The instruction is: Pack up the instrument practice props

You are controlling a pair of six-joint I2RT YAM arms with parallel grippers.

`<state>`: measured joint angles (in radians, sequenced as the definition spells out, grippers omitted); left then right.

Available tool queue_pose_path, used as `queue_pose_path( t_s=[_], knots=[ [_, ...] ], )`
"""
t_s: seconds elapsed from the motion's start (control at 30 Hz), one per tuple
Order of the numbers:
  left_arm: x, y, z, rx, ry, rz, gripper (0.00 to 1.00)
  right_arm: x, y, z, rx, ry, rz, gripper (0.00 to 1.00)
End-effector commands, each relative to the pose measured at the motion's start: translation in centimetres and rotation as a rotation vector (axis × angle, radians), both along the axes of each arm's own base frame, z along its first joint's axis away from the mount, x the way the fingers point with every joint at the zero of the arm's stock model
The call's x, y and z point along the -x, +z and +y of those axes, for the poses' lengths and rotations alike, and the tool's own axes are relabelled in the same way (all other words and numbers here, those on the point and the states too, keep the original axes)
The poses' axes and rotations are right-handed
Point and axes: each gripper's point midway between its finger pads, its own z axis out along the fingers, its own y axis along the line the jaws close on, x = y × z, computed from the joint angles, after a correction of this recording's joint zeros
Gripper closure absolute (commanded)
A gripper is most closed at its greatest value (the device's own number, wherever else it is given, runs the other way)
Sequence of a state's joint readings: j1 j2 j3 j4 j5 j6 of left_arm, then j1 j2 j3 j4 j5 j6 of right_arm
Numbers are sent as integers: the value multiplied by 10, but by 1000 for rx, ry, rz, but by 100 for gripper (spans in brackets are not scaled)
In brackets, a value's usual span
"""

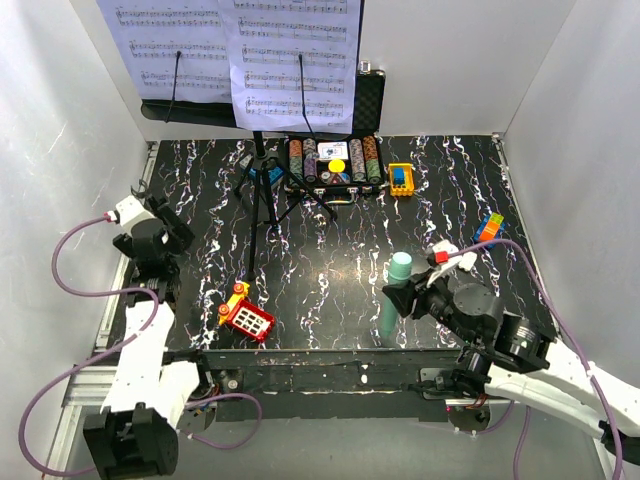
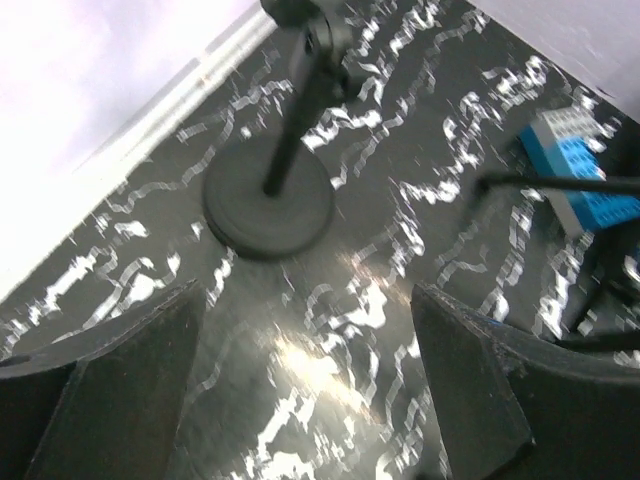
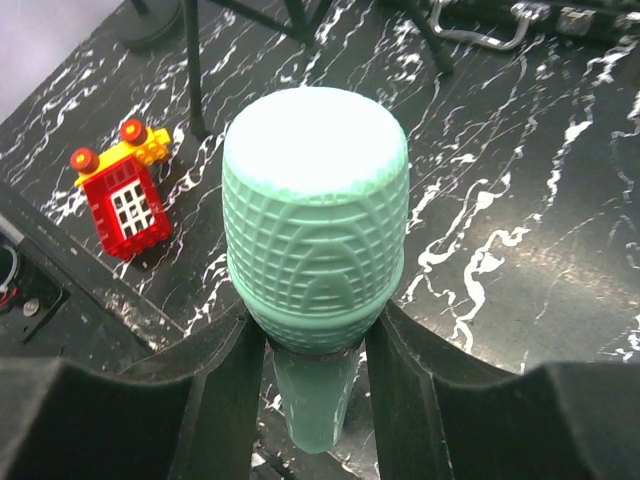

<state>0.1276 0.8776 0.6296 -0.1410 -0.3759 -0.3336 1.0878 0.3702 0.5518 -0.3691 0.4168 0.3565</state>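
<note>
The mint-green microphone (image 3: 315, 200) stands upright above the table's front edge, and my right gripper (image 3: 315, 340) is shut on its neck just under the head. In the top view, the microphone (image 1: 397, 290) and my right gripper (image 1: 412, 298) are at front right. The small black round-based mic stand (image 2: 268, 205) stands on the table ahead of my left gripper (image 2: 310, 340), which is open with only bare tabletop between its fingers. My left gripper (image 1: 160, 238) is at the table's left edge. The tall black music stand (image 1: 260, 190) at the back carries white sheet-music pages (image 1: 295, 60).
An open black case of poker chips (image 1: 335, 160) lies behind the tripod legs, next to a yellow-and-blue block (image 1: 400, 178). A red-and-yellow toy (image 1: 245, 315) lies near the front edge. A coloured cube (image 1: 490, 228) is at the right wall. Blue bricks (image 2: 585, 175) lie by a tripod leg.
</note>
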Motion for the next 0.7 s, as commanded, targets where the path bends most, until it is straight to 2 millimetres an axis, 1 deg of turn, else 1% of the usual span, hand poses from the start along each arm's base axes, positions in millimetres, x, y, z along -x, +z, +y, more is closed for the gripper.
queue_pose_path(
  t_s=[0.0, 0.1, 0.13, 0.2, 0.23, 0.3, 0.4, 0.47, 0.5, 0.57, 0.6, 0.67],
  knots=[
    [26, 11, -42, 183, -90, -11, 16, 5, 30, 24, -83, 79, -1, 99],
    [35, 39, -77, 309, -210, -114, 16, 5, 29, 32, -65, 82, 51, 99],
    [40, 44, -91, 353, -263, -124, 12, 7, 35, 35, -70, 94, 64, 99],
    [48, 50, -111, 419, -344, -137, 12, 8, 39, 44, -64, 113, 103, 99],
    [53, 49, -130, 466, -416, -122, 12, 12, 43, 50, -70, 139, 121, 99],
    [61, 50, -153, 542, -512, -110, 12, 16, 40, 64, -59, 190, 190, 99],
    [70, 47, -187, 636, -667, -83, 10, 27, 44, 84, -119, 303, 306, 99],
    [77, 49, -210, 684, -787, -77, 2, 27, 51, 93, -198, 361, 362, 99],
    [80, 50, -221, 707, -848, -76, 2, 28, 54, 96, -233, 396, 395, 99],
    [86, 51, -243, 780, -960, -91, 2, 23, 62, 100, -298, 434, 434, 99],
    [89, 55, -255, 832, -1020, -117, 2, 21, 66, 103, -329, 459, 443, 99],
    [95, 59, -271, 895, -1094, -177, 2, 20, 73, 110, -374, 517, 472, 99]
  ],
)
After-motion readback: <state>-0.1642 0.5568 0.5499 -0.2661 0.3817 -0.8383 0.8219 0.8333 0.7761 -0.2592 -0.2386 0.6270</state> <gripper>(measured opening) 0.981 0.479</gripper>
